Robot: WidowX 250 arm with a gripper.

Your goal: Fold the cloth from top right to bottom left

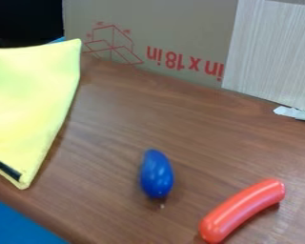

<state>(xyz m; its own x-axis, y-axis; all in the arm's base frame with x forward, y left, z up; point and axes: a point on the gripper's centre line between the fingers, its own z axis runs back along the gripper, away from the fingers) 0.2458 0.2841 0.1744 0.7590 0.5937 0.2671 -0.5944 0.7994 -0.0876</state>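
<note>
Pinch yellow cloth (31,100) by top right corner (74,45), then draw low toward desk's lower left edge (34,209); cannot tell jaws' state.

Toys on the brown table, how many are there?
2. A shiny blue oval toy lies near the picture's lower middle; a curved red sausage-shaped toy lies lower right. The yellow fabric cloth could hide more.

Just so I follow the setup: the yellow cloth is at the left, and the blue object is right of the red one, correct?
Not quite: in the camera view, the blue object is left of the red one. The yellow cloth is at the left, as you say.
</note>
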